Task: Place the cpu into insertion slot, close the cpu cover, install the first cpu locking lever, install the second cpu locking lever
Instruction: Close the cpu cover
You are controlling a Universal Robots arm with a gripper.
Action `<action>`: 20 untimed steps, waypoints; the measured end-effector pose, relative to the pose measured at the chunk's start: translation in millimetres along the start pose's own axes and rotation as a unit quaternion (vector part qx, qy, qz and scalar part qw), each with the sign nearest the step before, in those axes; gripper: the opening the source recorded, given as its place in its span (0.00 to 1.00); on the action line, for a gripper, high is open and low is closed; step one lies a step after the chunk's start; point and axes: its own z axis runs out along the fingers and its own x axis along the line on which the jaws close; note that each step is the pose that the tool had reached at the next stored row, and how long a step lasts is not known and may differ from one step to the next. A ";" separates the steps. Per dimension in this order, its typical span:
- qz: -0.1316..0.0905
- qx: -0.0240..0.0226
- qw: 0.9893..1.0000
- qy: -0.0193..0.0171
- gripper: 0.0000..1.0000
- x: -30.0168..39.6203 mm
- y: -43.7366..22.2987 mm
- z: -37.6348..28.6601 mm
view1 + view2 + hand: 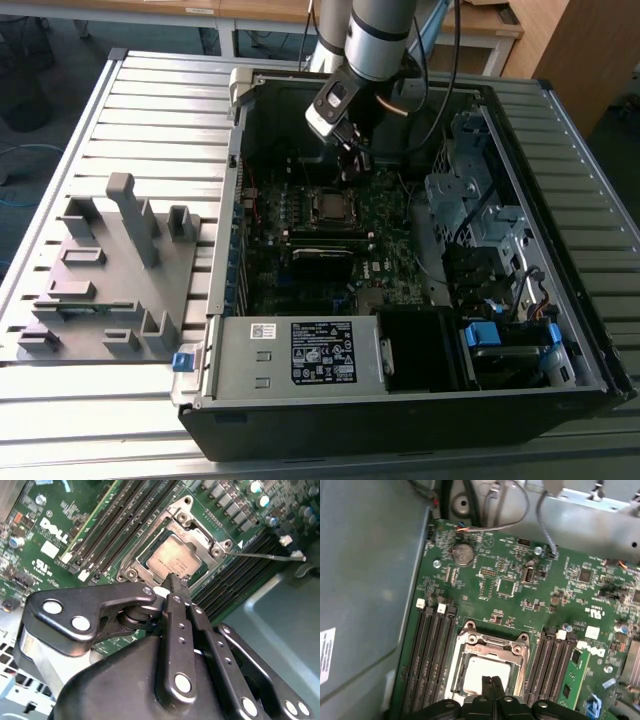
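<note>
Exterior view first: my arm is leaning into the open computer case (400, 425), which is lying on the slatted counter (150, 110). My end effector (351, 165) is hovering just above the green motherboard (385, 215), near the insertion slot (318, 208). A grey moulded fixture (110, 270) is sitting toward the exterior view's left, right beside the case.

Second wrist view now, and it's giving me what the wide shot isn't. My fingers (176, 615) are pressing together at the tips, gripping nothing. Just past them the cpu (172, 560) is lying flat in the slot, dull silver-grey top facing up. The cpu cover (195, 536) is framing it all round, its cut-out showing the chip. A thin silvery lever (260, 556) is sticking out from one socket corner, its long axis crossing the black memory slots (240, 567) at a slant. Whether it's latched, I cannot tell.

First wrist view: this one is adding the coin battery (463, 554) farther up the board. It's also showing slot banks flanking the socket on both sides. The chip is looking nearly square, so no long axis is standing out, and its edges are running parallel to those slots. My closed tips are hanging right over its near edge.
</note>
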 end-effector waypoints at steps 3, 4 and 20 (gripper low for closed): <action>-0.022 0.000 1.000 -0.002 0.10 0.0 0.0 0.1; -0.029 0.001 1.000 -0.002 0.10 0.0 0.0 0.2; -0.071 0.001 0.997 -0.006 0.10 -0.1 -0.3 0.9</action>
